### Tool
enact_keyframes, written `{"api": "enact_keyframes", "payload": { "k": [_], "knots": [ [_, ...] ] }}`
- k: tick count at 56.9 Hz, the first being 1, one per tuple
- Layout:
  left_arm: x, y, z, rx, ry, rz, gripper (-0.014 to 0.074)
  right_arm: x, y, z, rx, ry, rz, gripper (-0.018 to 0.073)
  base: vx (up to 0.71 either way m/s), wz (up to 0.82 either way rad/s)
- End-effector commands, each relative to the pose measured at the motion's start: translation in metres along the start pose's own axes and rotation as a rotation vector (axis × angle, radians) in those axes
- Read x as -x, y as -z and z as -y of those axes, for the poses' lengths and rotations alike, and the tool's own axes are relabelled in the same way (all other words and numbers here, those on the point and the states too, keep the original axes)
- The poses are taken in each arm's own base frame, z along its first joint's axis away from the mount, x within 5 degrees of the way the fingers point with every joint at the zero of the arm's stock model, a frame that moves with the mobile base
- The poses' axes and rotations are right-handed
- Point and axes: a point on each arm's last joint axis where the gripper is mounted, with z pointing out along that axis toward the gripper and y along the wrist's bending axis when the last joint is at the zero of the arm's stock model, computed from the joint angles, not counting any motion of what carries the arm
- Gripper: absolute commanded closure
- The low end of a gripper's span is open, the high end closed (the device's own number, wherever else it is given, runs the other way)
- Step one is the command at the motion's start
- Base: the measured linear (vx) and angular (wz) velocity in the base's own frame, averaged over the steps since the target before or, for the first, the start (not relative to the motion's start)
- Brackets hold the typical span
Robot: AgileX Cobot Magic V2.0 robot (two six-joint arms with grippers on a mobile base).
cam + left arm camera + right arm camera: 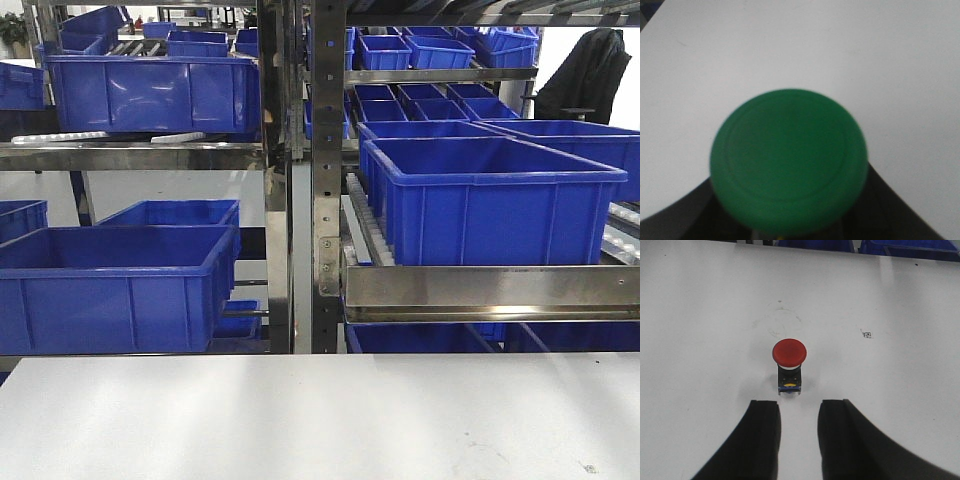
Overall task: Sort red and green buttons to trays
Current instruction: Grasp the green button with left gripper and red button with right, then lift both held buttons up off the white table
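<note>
Shelving of grey steel fills the front view, its levels loaded with deep blue crates that play no part in the sorting. Below it runs the white counter, which is bare in that view. Neither tray shows in any camera, so where each button must end up cannot be read from here.

On the right wrist view the right fingers are spread apart and empty, reaching along the counter with the gap between them lined up on the red button. It sits just ahead of the tips and does not touch them. Its dome points away and its black base is nearer the fingers. Whether it stands upright or lies tipped I cannot tell. That alignment looks like an approach, with the base as the likely place to grip.

On the left wrist view the green button is blurred and very near the lens. Its cap fills the space between the left fingers, which show only as dark shapes on either side. The cap hides the tips, so I cannot tell whether they are pressed on the base or merely around it.

A tiny square printed marker lies well to the right of the red button.
</note>
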Motion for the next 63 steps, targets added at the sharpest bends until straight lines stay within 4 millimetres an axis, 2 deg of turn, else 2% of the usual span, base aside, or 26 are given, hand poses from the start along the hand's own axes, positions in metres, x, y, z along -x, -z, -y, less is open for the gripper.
{"api": "enact_keyframes", "payload": {
  "k": [1,14,19,31,40,50,63],
  "knots": [
    [0.015,0.0,-0.001,0.003,0.057,0.118,0.026,0.019,0.003,0.002,-0.012,0.004,0.11,0.026,0.0,0.0],
    [0.021,0.003,0.002,-0.035,0.068,0.162,0.0502,0.016,0.003,0.002,-0.007,-0.044,0.081,0.0253,0.0,0.0],
    [0.024,0.011,0.005,-0.076,0.052,0.177,0.0606,0.016,0.003,0.002,-0.006,-0.08,0.083,0.0223,0.0,0.0],
    [0.031,0.043,0.002,-0.084,0.101,0.206,0.06,0.031,-0.003,0.003,-0.006,-0.08,0.054,0.0079,0.0,0.0],
    [0.037,0.066,-0.001,-0.086,0.104,0.25,0.0599,0.043,-0.026,0.003,-0.005,-0.083,-0.047,-0.0017,0.0,0.0],
    [0.045,0.08,-0.002,-0.09,0.108,0.301,0.0599,0.041,-0.064,0.003,-0.004,-0.105,-0.136,-0.0033,0.0,0.0],
    [0.055,0.087,-0.002,-0.1,0.112,0.36,0.0599,0.033,-0.105,0.003,-0.006,-0.134,-0.133,-0.0033,0.0,0.0]
  ]
}}
